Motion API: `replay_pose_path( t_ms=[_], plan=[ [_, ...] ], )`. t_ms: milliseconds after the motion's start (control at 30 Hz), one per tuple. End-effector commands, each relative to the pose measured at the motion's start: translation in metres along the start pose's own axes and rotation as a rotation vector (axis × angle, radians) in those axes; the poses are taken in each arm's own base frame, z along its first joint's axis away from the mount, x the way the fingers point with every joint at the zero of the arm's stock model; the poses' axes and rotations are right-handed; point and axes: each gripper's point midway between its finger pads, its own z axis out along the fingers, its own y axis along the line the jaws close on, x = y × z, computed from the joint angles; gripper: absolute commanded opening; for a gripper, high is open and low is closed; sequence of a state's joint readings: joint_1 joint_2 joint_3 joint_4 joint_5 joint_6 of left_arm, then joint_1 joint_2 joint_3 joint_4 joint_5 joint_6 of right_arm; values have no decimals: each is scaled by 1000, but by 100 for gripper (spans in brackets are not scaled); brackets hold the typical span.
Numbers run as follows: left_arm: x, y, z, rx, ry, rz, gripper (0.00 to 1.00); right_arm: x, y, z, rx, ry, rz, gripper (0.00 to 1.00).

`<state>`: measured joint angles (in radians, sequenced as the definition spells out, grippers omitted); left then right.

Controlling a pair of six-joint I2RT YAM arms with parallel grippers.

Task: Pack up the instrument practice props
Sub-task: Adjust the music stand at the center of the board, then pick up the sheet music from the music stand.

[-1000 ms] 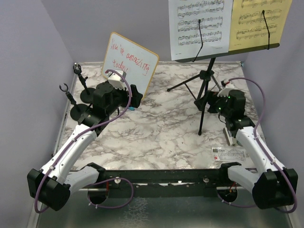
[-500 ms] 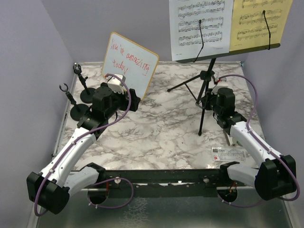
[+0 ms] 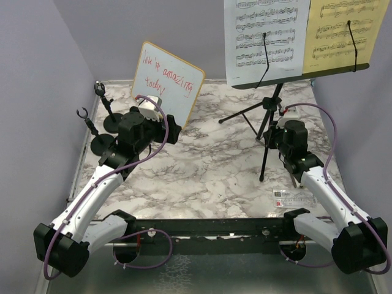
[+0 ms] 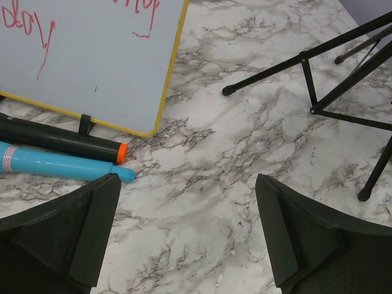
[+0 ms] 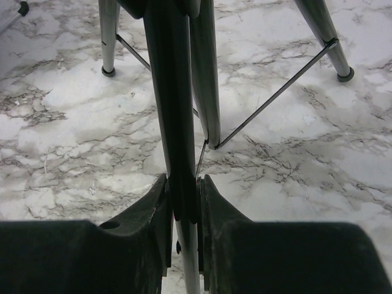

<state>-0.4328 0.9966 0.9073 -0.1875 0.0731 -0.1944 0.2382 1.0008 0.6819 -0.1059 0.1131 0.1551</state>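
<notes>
— What is shown at the left?
— Two mic holders (image 3: 103, 131) are seen standing left of the left tool (image 4: 187, 202), whose jaws are spread wide on nothing. The black microphone (image 4: 55, 139) and blue microphone (image 4: 61, 164) are laid just ahead of it, beneath the whiteboard (image 3: 166, 79).
— And at the right?
— The music desk (image 5: 174, 92) is pinched at one of its legs by the right tool (image 5: 184, 199); white sheet music (image 3: 264, 40) and yellow sheet music (image 3: 342, 30) are clipped above. Nothing is judged packed yet. The marbled worktop (image 3: 208, 177) is bounded by lilac walls (image 3: 37, 73).

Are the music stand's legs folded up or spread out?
Spread out. On the stand, the legs splay wide apart over the table.
</notes>
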Motion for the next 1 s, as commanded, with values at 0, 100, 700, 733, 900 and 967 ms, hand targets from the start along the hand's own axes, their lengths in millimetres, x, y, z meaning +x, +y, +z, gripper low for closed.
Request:
replay_pose_path(
  t_ms=[0,100,700,733,900,967],
  plan=[
    [-20,-13,-8,64,-57,-2,99,6,-26,-12,133,11,18,2],
    [-22,-16,-9,82,-60,-3,99,9,-30,-17,158,19,33,14],
    [-71,-68,-16,315,-90,-111,99,-41,13,-80,-66,-39,162,71],
    [-75,-72,-15,334,-83,-116,99,-49,22,-89,-124,-43,142,71],
    [-98,-91,-11,415,-89,-178,99,-95,57,-140,-328,-55,76,74],
    [-106,-96,-11,439,-88,-194,99,-107,67,-158,-391,-49,47,75]
  ],
)
